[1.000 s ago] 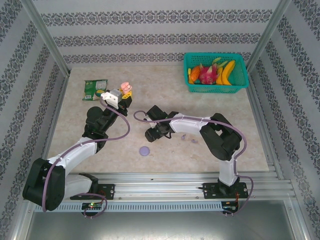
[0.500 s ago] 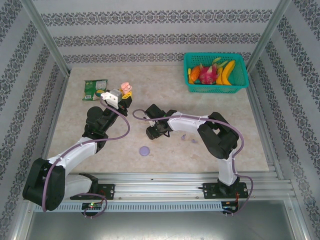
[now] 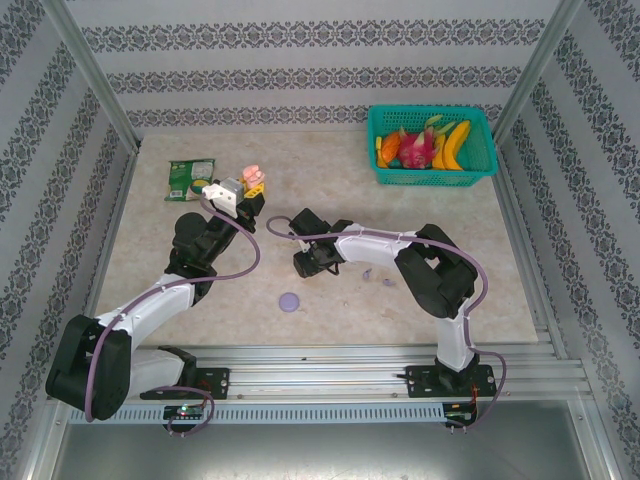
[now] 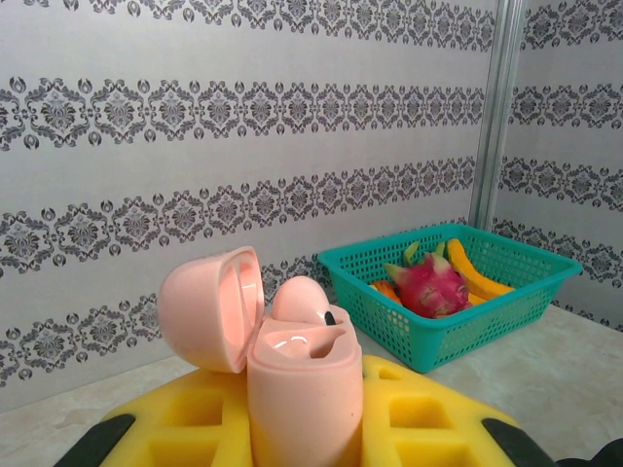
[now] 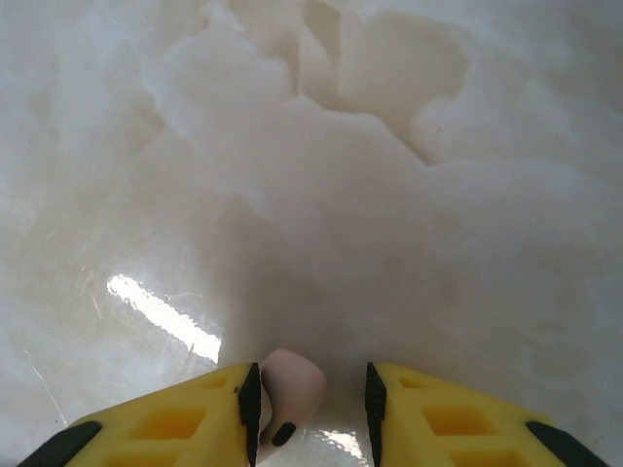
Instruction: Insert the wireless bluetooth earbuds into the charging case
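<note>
Here, the left tool [image 4: 307, 433] clamps the pink charging case [image 4: 302, 384] upright, lid open. The right tool [image 5: 313, 387], jaws narrow but not yet gripping, straddles a pale pink earbud [image 5: 290, 389] lying on the surface [image 5: 409, 195].

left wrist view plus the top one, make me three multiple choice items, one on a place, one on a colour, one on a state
1. Where on the table does the teal basket sit?
A) far right corner
B) near left corner
C) centre
2. What colour is the charging case clamped in the jaws of the left gripper?
A) purple
B) pink
C) green
3. How is that case's lid?
A) shut
B) missing
C) swung open
Answers: 1 A, the top view shows it by the back wall on the right; 2 B, its body is pale pink; 3 C, the lid stands tipped back beside the body.
</note>
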You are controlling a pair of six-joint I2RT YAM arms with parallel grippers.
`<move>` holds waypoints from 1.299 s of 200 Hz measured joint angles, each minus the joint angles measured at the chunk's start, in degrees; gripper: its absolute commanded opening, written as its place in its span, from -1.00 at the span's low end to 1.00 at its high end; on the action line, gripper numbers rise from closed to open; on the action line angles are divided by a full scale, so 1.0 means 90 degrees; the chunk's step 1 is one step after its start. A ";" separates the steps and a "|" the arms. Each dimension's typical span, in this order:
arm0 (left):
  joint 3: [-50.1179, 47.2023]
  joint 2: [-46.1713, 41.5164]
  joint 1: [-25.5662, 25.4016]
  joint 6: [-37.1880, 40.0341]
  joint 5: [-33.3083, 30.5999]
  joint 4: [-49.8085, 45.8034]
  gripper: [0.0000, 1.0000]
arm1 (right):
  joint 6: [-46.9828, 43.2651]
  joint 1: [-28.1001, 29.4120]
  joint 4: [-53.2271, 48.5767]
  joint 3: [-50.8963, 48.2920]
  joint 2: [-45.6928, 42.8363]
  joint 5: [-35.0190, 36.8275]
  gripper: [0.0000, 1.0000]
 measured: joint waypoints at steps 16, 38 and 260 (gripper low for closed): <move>0.0000 0.0005 0.0000 -0.0046 0.0019 -0.0002 -1.00 | 0.0185 0.0015 -0.0134 0.0058 0.0000 0.0041 -0.28; 0.0000 0.0005 0.0000 -0.0073 0.0044 0.0000 -1.00 | 0.0427 0.0012 -0.0294 0.0155 0.0000 0.0075 -0.29; 0.0000 0.0104 0.0000 -0.0097 0.0090 0.0053 -1.00 | 0.2285 0.0180 -0.1129 0.0918 0.0493 0.0515 -0.27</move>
